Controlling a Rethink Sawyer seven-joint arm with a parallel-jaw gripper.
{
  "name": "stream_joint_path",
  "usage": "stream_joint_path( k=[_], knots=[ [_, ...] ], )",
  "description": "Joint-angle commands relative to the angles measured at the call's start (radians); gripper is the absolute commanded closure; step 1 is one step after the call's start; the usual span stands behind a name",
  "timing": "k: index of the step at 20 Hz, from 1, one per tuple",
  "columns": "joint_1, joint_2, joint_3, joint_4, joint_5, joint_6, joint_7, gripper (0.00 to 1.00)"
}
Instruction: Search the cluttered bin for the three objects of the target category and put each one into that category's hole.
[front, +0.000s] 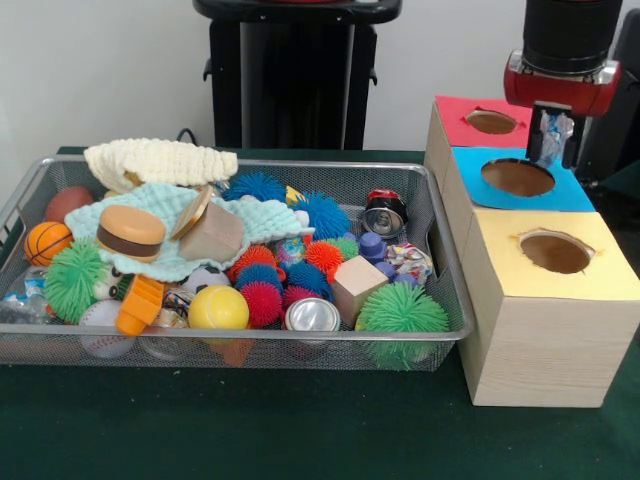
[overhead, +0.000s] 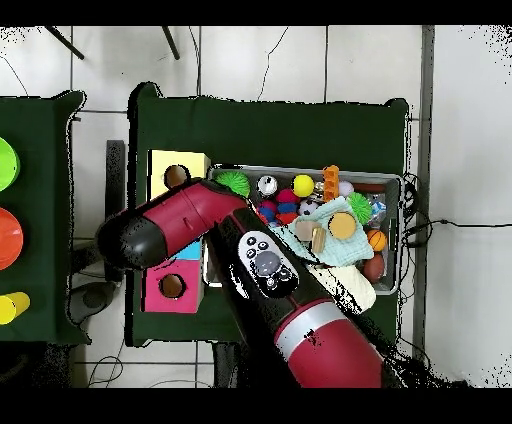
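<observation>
Green cloth covers the table (front: 300, 420), and on it a wire mesh bin (front: 250, 333) sits just beside a row of three wooden boxes. Above them the red and black arm (overhead: 300, 310) reaches across toward the boxes. In the front view the nearest box has a yellow top (front: 600, 275), the middle one a blue top (front: 470, 165) and the farthest a red top (front: 455, 115); each has a round hole.

Inside the bin, a cream knitted cloth (front: 160, 160) lies over the far rim and a mint cloth (front: 250, 215) spreads across the heap. A toy burger (front: 130, 232) rests on the mint cloth. A green spiky ball (front: 402, 310) fills the corner nearest the boxes, with a wooden cube (front: 358, 285), a yellow ball (front: 218, 308) and a silver can (front: 312, 316) lying along the front wall. A second can (front: 384, 213) lies by the far wall.

The gripper (front: 552, 150) hangs just to the right of the blue hole (front: 517, 177), its fingers pinching a crumpled shiny wrapper (front: 552, 130). A similar crumpled wrapper (front: 408, 260) lies in the bin near the cube.
</observation>
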Motion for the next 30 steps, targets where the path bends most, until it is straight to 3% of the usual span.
stream_joint_path(
  k=[1, 20, 30],
  knots=[
    [-0.041, 0.037, 0.031, -0.087, 0.007, 0.119, -0.284, 1.00],
    [-0.155, 0.092, 0.052, -0.017, -0.084, 0.036, -0.390, 1.00],
    [-0.127, 0.073, 0.041, -0.002, -0.079, 0.035, -0.341, 1.00]
  ],
)
